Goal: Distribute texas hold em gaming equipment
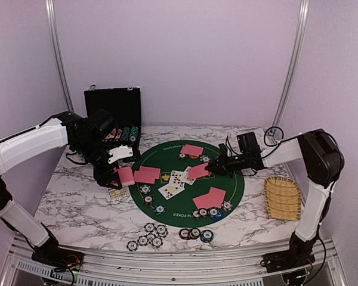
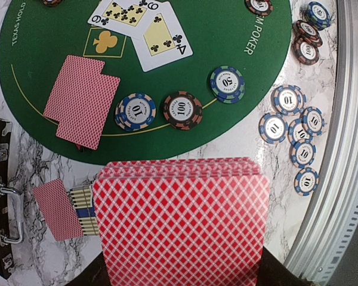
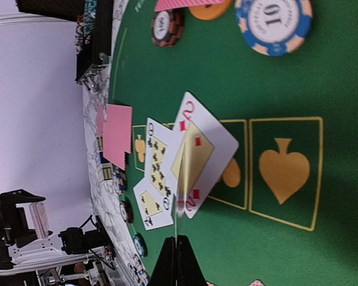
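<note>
My left gripper [image 1: 120, 173] grips a deck of red-backed cards [image 2: 182, 220] that hides its fingers, held over the marble just left of the green poker mat [image 1: 185, 179]. Seen edge-on from the wrist, a single card [image 3: 179, 208] is pinched in my shut right gripper [image 3: 178, 243]. In the top view its red back [image 1: 198, 171] hangs over the mat's centre. Under it lie face-up cards: a two of diamonds [image 3: 218, 140], a nine and a four of clubs [image 2: 161, 37]. Pairs of face-down cards [image 1: 148, 175] and poker chips [image 2: 182, 109] lie around the mat.
The black case [image 1: 113, 110] stands open at the back left, with chips in it. A woven yellow tray [image 1: 283, 198] lies at the right edge. Loose chips [image 1: 149, 233] sit near the front edge. A striped yellow-blue item [image 2: 83, 208] lies by a lone card.
</note>
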Available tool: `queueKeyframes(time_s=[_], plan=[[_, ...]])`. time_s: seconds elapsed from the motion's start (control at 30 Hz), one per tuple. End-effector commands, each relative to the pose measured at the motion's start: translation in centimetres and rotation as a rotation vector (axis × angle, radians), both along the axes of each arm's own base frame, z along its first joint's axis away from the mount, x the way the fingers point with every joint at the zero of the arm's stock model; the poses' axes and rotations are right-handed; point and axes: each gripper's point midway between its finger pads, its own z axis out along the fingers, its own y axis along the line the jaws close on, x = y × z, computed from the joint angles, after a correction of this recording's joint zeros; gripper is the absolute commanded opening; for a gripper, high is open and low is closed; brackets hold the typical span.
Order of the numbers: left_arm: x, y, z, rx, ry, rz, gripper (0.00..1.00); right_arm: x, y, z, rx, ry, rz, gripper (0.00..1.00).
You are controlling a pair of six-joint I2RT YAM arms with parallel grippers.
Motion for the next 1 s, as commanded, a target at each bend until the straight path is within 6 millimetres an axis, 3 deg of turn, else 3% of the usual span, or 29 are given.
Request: queueKeyframes(time_s=[0.0, 0.4, 0.63, 0.8, 0.97], plan=[[-0.2, 0.2, 0.9, -0.019, -0.011, -0.002, 0.00, 0.6, -0.9, -3.1, -0.096, 0.018, 0.007, 0.00], [-0.5, 0.3, 0.8, -0.017, -0.006, -0.003, 0.00, 2.1, -2.2, -5.2, -0.294, 0.013, 0.026, 0.00], [-0.5, 0.3, 1.0, -0.023, -0.007, -0.006, 0.00, 1.3, -2.1, -5.8, -0.412, 0.008, 0.091, 0.25], [-0.6, 0.2, 1.1, -0.025, -0.006, -0.007, 0.00, 0.7, -1.9, -5.7, -0.444, 0.009, 0.118, 0.29], [-0.5, 0.2, 1.2, -0.025, -0.008, -0.007, 0.00, 1.8, -2.1, -2.8, -0.449, -0.060, 0.071, 0.40]])
